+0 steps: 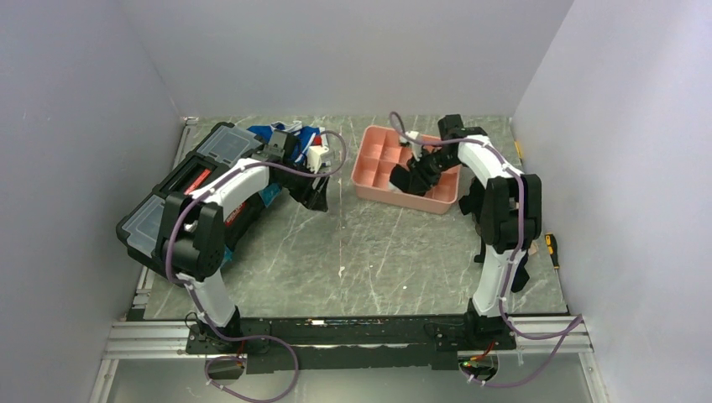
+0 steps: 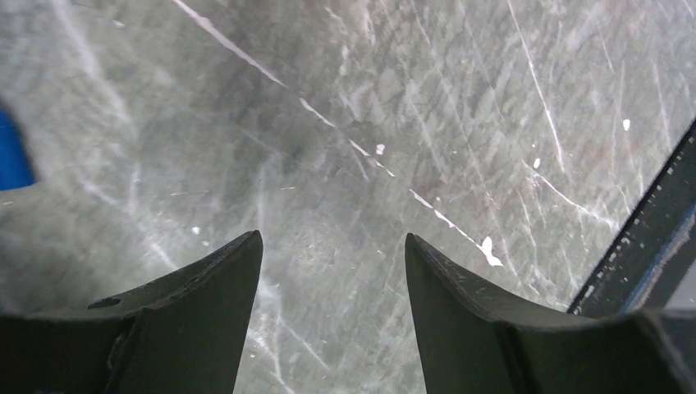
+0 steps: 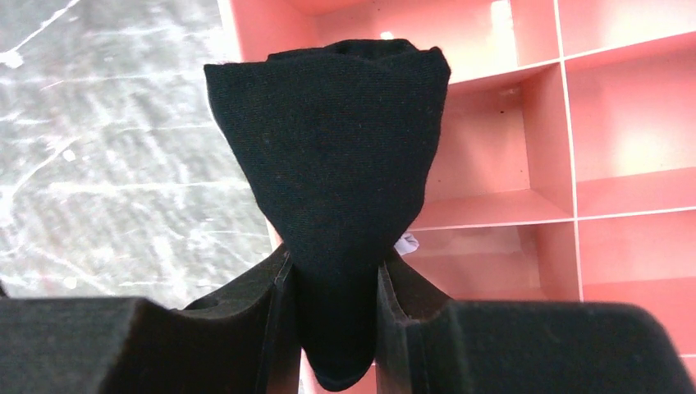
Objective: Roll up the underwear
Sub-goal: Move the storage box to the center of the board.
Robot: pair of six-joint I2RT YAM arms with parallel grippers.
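2 arms reach out from the near edge. Left jaws gape wide over bare worktop (image 2: pixel 410 98), holding nothing, well apart from the underwear (image 3: pixel 328 139). Right jaws pinch the bundle's lower end. Its long axis runs straight ahead of them, over the pink tray (image 3: pixel 624 123) edge. Right arm elbow-high, wrist angled at tray. Release probably needs a compartment underneath.

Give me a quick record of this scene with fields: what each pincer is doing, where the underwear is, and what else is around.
left pincer: open, empty, over bare table
right pincer: shut on the underwear
underwear: black, bunched, held above the pink tray
also present: blue-and-white briefs; black tool case on the left
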